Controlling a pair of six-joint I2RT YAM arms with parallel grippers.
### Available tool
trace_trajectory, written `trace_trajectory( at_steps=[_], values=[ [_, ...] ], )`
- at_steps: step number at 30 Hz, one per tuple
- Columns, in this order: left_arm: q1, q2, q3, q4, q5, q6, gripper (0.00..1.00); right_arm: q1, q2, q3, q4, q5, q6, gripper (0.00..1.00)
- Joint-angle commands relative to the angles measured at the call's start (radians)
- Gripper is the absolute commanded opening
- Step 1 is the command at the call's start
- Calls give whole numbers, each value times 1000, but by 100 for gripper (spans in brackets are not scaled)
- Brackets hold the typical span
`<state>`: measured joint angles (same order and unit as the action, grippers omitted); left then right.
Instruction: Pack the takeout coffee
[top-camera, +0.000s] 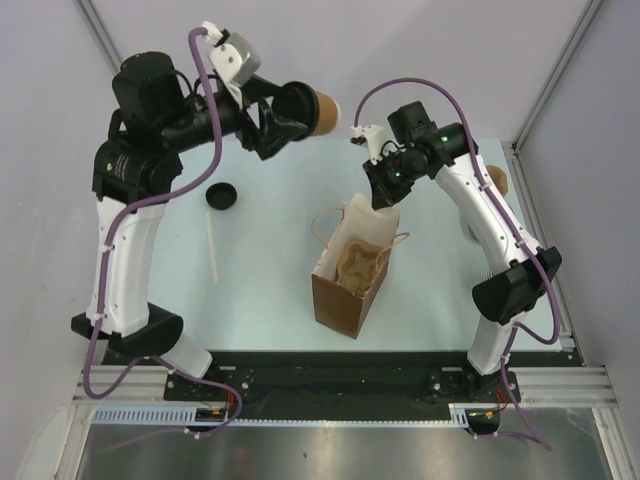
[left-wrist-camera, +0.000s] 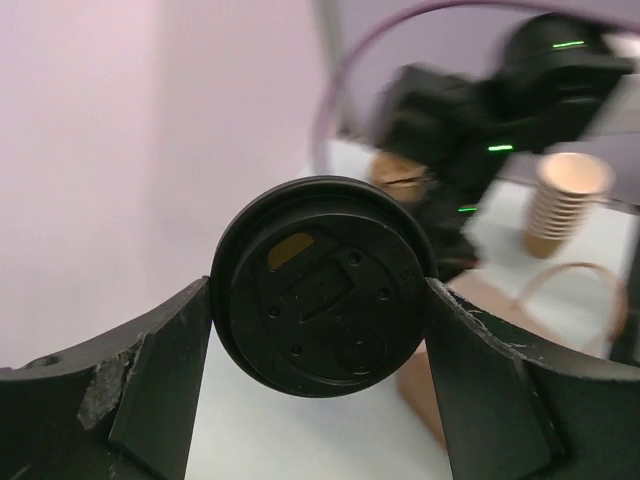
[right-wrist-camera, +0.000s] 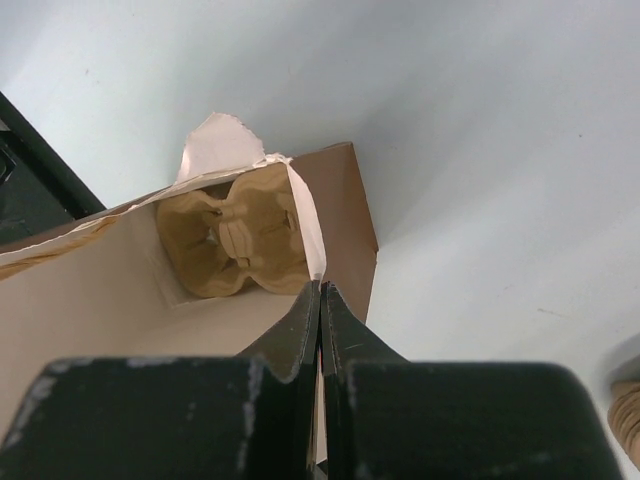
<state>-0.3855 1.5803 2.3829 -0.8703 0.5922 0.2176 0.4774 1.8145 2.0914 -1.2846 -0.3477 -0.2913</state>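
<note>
Now L gripper (left-wrist-camera: 318, 292) clamps coffee cup (top-camera: 324, 110) aloft; R gripper (right-wrist-camera: 320, 292) pinched shut on bag (top-camera: 338, 305) rim

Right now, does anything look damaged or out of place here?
The coffee cup is gripped lying sideways in the left pincer, up in the air, so it might leak. The paper bag has a ragged, torn-looking rim near where the right pincer pinches it.

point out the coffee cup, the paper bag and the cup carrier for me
coffee cup (left-wrist-camera: 320, 285), left wrist view, centre of its black lid
paper bag (top-camera: 338, 305), top external view, near outer wall
cup carrier (right-wrist-camera: 235, 235), right wrist view, its middle ridge
</note>
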Motion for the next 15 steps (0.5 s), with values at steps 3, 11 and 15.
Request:
trace_trajectory(
  at_steps=[3,11,15],
  values=[
    [-206,-52,-92,-95,75,28,0,-13,3,45,10,-4,24,0],
    [-403,-39,-270,-165,-112,81,0,-22,0,36,14,-19,58,0],
    [-437,-17,-309,-205,-152,124,0,-25,0,35,14,-36,73,0]
  ],
)
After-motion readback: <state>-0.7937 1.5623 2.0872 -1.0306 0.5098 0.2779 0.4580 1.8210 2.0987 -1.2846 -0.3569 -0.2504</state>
